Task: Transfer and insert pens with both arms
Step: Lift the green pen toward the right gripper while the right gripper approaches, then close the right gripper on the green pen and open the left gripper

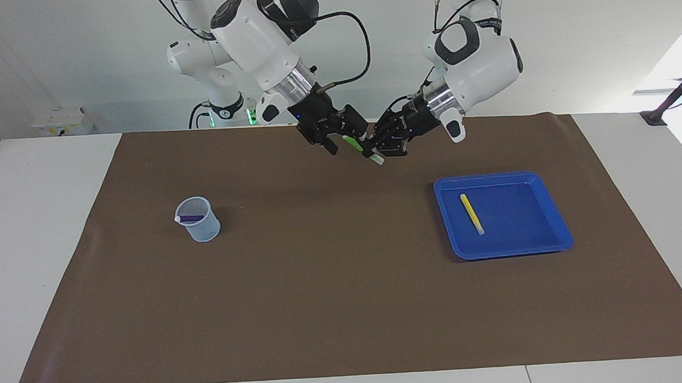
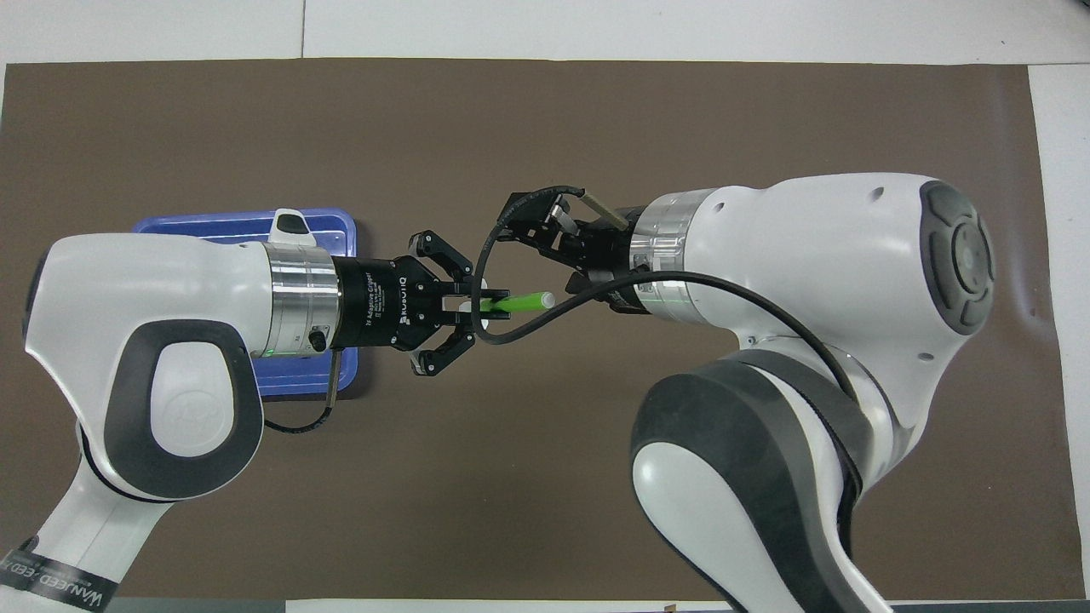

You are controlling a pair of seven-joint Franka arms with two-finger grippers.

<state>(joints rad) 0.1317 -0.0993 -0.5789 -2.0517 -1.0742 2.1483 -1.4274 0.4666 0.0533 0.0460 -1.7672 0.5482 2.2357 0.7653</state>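
Green pen (image 1: 355, 143), yellow pen (image 1: 471, 213), purple pen (image 1: 191, 219), blue tray (image 1: 555, 214), brown mat (image 1: 333, 284)

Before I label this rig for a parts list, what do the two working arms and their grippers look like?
Both arms are bulky, glossy white shells with dark grey oval panels and silver wrist rings. The left gripper is black with linked fingers and white lettering on its body; the right gripper is black too, and a black cable loops from its wrist.
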